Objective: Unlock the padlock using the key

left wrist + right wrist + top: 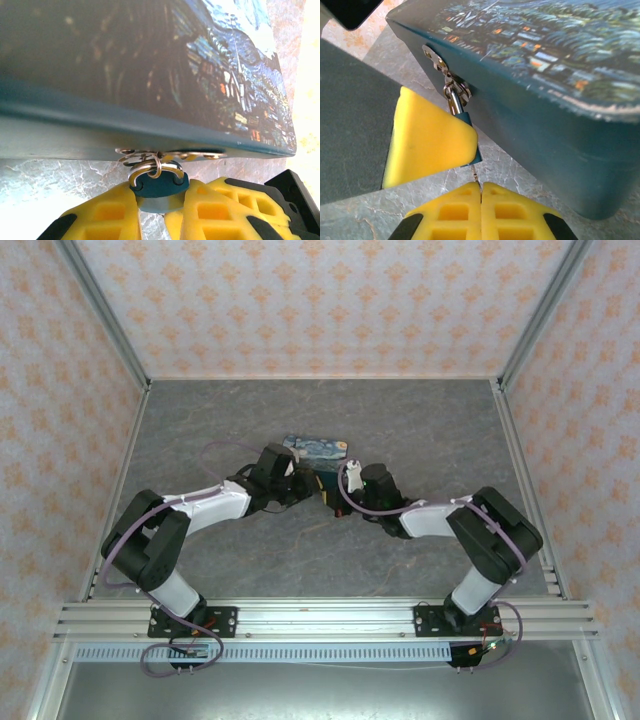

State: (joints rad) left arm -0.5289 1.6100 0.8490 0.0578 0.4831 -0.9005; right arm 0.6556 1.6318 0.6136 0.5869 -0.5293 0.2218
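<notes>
1. Mid-table, at the near face of the painted box: two arms meeting nose to nose over one small lock.
2. Left gripper: narrowed to a slim gap and clamped on the padlock from both flanks. Probably done to stop a small hanging lock from swinging or twisting away under the key.
3. Right gripper: pressed fully shut, pinching a thin silver blade, apparently the key, aimed straight up at the underside of the lock. Gripped at the very fingertips, most likely to leave the blade free for the keyhole.
4. Impossible to tell whether the blade is already seated, with the keyhole hidden behind a yellow finger of the left gripper.
5. Padlock's place: hanging at the box's front edge from a metal hasp, just above the grey marbled table, between the two sets of yellow fingers.
6. Padlock's look: tiny, dark teal-blue, with a rounded body dwarfed by the night-sky box behind it.
7. Bright chrome shackle: threaded through the hasp's rings and, by appearance, closed, so not yet unlocked.
</notes>
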